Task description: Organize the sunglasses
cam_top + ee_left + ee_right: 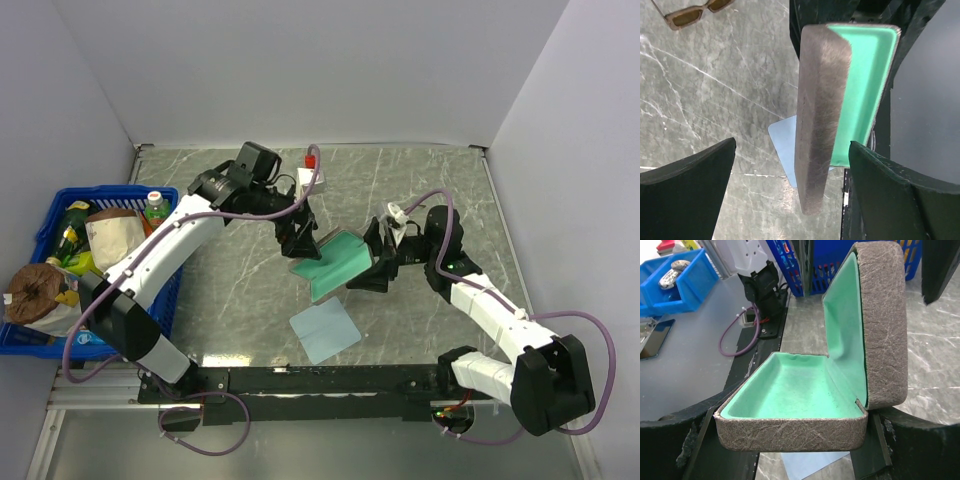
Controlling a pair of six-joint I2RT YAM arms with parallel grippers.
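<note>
Sunglasses point(692, 12) on table point(715, 90), case point(335, 262) behind cloth point(325, 333)

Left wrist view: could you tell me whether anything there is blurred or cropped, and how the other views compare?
Left wrist: case sharp, sunglasses cropped by the top edge. Right wrist: case interior crisp, bins behind slightly soft. Top external: even light, faint shadows on the table.

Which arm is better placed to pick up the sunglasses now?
Left. The left hand is open and empty, and its wrist view shows the sunglasses on the table. The right hand is holding the open case.
</note>
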